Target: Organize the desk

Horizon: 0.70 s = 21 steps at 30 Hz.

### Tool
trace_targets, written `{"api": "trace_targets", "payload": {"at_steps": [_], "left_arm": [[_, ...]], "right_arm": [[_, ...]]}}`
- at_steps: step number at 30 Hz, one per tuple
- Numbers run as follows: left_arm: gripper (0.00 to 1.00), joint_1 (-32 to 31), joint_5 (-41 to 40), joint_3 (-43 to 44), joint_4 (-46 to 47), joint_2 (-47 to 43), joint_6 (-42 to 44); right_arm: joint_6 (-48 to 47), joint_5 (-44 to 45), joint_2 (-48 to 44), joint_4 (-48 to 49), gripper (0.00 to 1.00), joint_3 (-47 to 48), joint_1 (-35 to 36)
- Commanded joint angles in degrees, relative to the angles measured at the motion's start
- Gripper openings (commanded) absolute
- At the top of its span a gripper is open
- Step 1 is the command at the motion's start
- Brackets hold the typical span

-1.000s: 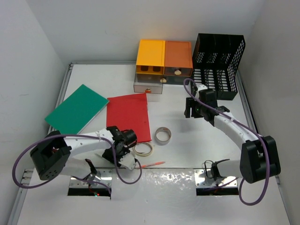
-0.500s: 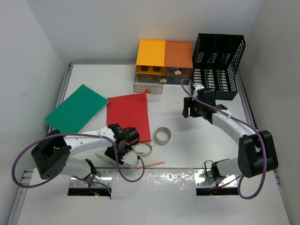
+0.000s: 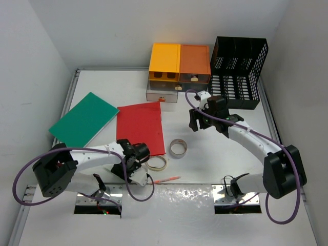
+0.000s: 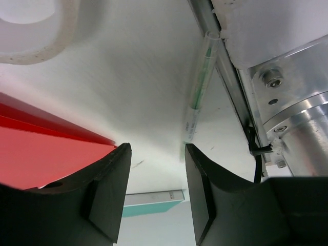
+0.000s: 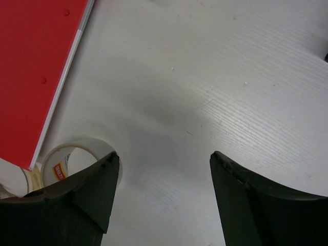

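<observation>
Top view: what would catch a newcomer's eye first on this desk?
The red folder and green folder lie flat on the left half of the desk. At the far edge stand bright orange-and-yellow drawers and, right of them, a black mesh rack.

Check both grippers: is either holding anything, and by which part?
Nothing is held. The left gripper and right gripper are both open and empty above the desk.
</observation>
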Motion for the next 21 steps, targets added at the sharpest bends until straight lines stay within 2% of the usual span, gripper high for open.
{"api": "trace_targets", "payload": {"at_steps": [1, 5, 10, 13, 19, 21], "left_arm": [[0.45, -0.9, -3.1, 0.2, 0.1, 0.5, 1.4], [0.45, -0.9, -5.9, 0.4, 1.3, 0.2, 0.9], [0.46, -0.9, 6.7, 7.5, -5.1, -0.1, -0.9], [0.46, -0.9, 8.0, 10.1, -4.9, 0.0, -5.1], [0.47, -0.9, 8.4, 4.4, -4.6, -3.5, -5.5], [0.50, -0.9, 5.7, 3.4, -3.2, -2.5, -9.1]], "right_arm": [[-0.9, 1.0, -1.4, 0.2, 0.70, 1.2, 0.2], [-0.7, 1.4, -1.3, 0.0, 0.70, 0.9, 0.3], [-0.4, 1.5, -1.1, 0.0, 0.71, 0.8, 0.4], [0.3, 1.1, -0.9, 1.0, 0.71, 0.6, 0.8], [0.0, 1.3, 0.6, -0.5, 0.71, 2.7, 2.0], [0.6, 1.4, 0.6, -0.3, 0.71, 2.7, 2.3]]}}
